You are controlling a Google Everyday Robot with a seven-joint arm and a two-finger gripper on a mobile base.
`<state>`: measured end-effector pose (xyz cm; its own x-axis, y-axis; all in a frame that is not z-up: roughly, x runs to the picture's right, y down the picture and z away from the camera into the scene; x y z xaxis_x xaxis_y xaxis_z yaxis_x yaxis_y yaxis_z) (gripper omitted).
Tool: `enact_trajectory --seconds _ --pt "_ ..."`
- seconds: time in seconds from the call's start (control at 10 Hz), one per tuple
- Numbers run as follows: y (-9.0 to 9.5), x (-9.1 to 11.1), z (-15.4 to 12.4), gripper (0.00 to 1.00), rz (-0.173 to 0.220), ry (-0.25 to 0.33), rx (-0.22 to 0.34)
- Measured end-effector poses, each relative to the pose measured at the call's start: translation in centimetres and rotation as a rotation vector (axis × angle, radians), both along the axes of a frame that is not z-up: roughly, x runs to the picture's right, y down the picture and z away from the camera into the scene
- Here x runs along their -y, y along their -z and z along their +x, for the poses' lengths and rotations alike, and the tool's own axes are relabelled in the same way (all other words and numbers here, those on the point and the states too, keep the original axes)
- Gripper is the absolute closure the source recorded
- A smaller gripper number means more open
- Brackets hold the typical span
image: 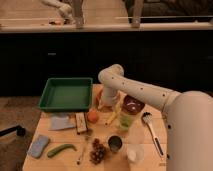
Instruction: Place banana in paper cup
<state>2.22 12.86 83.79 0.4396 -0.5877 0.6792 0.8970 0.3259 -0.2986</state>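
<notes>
Gripper [107, 103] at frame centre, jaws' state can't tell; banana [113, 116] just below, long axis diagonal; paper cup [134, 153] further twd lower right.

the gripper [107, 103] hangs over the middle of the worktop [67, 136], just above the banana [113, 117], its upper end merging into the white arm [145, 92]. the banana's upper end is hidden beneath it. the arm runs off the right edge.

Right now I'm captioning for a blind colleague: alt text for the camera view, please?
A white robot arm reaches over a cluttered wooden table, its gripper low beside a yellow banana near a green tray. A white paper cup stands at the near edge.
</notes>
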Motion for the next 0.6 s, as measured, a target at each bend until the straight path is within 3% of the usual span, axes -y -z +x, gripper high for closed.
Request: enact_trajectory --seconds 0.6 --pt "-0.97 -0.78 -0.16 0.20 -0.031 0.028 0.004"
